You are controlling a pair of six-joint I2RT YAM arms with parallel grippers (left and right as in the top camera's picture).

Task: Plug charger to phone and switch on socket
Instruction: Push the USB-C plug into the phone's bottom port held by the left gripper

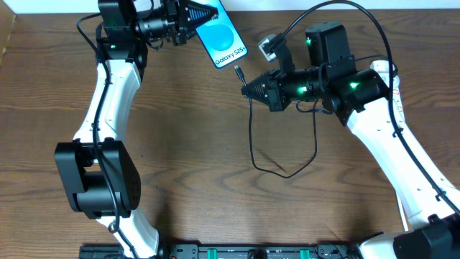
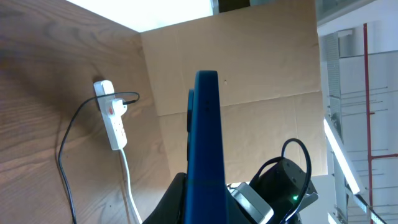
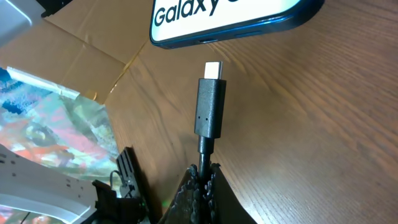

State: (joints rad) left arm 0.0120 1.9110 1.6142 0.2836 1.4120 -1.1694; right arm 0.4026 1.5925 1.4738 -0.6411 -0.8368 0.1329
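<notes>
Right wrist view: right gripper (image 3: pixel 204 174) pinched shut on charger (image 3: pixel 209 109) behind its rigid tip, remainder limp; left gripper (image 1: pixel 203 14) clamps slim, likely slippery phone (image 3: pixel 236 15) by one end.

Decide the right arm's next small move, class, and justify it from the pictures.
Probably ease the right gripper forward: its charger connector points at the bottom edge of the Galaxy S25+ phone, not touching, and the left gripper holds that phone.

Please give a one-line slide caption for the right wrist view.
The right gripper holds the charger, connector aimed at the bottom edge of the phone, not yet plugged in.
</notes>
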